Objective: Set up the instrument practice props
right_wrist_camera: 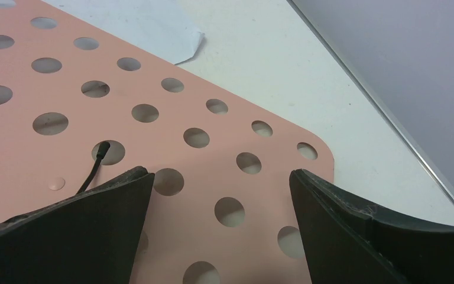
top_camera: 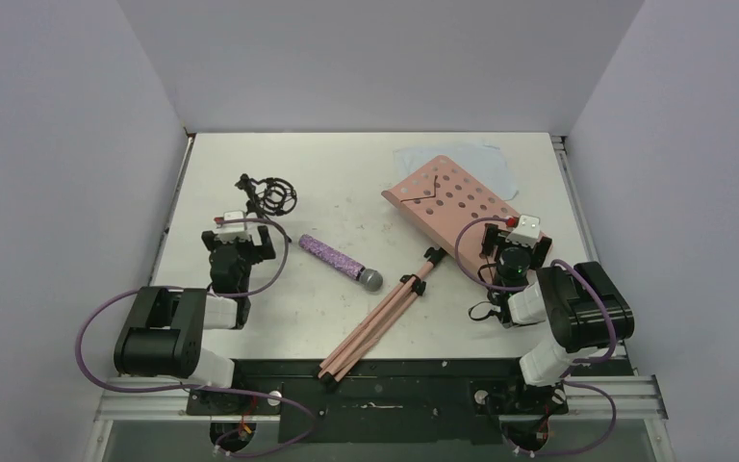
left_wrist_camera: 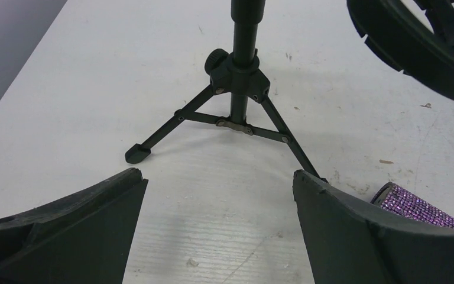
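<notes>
Your setup has barely begun. The only prop that looks ready is the small black tripod mic holder (top_camera: pixel 269 195) in the upper left of the overhead view. It stands upright on its three spread legs, with its ring mount on top.

The purple glitter microphone (top_camera: pixel 339 261) lies on its side on the worktop (top_camera: pixel 346 173) near the centre of the frame, grey head towards the lower right. It is well apart from the holder's ring and not seated in it.

The pink music stand (top_camera: pixel 380 313) is lying down. Its legs are folded together and run towards the bottom edge, and its perforated desk (top_camera: pixel 452 197) lies flat in the upper right. The white sheet-music paper (top_camera: pixel 486 159) lies partly under the desk's far edge, not on it. You have yet to raise the stand, place the pages and seat the microphone.

Your left tool (left_wrist_camera: pixel 219 177) is spread wide and holds nothing. In its wrist view it sits low, just short of the holder's legs, with the microphone's tail at its lower right.

Your right tool (right_wrist_camera: pixel 219 177) is also wide open and empty. It is over the desk's rounded corner, and you cannot tell from here whether it touches the desk.
</notes>
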You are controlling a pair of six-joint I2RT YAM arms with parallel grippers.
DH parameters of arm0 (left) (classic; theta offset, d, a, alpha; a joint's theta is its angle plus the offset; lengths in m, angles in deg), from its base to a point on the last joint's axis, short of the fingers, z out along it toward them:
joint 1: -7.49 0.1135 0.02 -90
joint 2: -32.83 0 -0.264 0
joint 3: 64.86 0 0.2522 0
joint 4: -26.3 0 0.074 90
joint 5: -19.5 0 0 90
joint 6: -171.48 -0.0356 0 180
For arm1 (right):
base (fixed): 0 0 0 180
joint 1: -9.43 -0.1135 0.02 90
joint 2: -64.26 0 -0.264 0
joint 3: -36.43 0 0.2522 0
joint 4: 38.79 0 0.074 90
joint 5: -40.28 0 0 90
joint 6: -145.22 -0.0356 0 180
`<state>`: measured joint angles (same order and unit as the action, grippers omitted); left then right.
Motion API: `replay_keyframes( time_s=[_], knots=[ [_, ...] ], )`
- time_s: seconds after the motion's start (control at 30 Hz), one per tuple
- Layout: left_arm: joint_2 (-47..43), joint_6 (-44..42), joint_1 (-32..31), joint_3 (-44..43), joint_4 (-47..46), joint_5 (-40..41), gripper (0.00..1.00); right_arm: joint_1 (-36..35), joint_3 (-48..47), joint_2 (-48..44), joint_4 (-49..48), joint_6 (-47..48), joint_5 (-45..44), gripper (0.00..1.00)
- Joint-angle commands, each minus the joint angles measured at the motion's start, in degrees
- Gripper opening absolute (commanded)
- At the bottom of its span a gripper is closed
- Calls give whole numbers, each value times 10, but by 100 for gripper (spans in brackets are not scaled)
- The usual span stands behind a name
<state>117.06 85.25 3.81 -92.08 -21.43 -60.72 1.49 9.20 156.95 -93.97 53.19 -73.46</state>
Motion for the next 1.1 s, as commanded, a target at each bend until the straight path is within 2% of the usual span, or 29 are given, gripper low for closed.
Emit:
replay_keyframes(
  time_s=[0.0,0.13,0.23,0.3,0.33,0.4,0.47,0.53,0.6,0.67,0.9,0.97,1.07],
  knots=[
    [-2,-9,2,-4,-32,-28,96,-3,-3,2,-28,-7,30,90],
    [-3,-7,2,-3,-31,-23,96,0,-5,2,-25,-9,34,90],
    [-26,18,2,-1,-20,44,96,-4,-3,-6,-25,0,30,90],
    [-99,32,2,-17,82,70,96,-16,-23,-68,51,11,23,90],
    [-141,62,2,-38,175,82,96,-25,-50,-110,120,16,17,90],
    [-213,89,3,-100,343,99,96,-34,-121,-181,278,-22,4,90],
    [-257,118,2,-158,466,97,96,-34,-182,-232,380,-67,30,90],
    [-295,178,2,-183,546,116,96,-33,-218,-269,433,-118,42,90],
    [-336,261,3,-197,630,144,96,-30,-244,-293,494,-207,3,90],
    [-383,291,3,-207,698,141,96,-24,-271,-307,571,-279,-23,90],
    [-505,281,4,-235,749,100,96,-8,-289,-314,625,-306,95,90],
    [-508,286,4,-260,764,78,96,-7,-289,-309,627,-311,117,90],
    [-484,282,4,-314,762,-10,96,-3,-290,-299,633,-322,146,90]
  ],
)
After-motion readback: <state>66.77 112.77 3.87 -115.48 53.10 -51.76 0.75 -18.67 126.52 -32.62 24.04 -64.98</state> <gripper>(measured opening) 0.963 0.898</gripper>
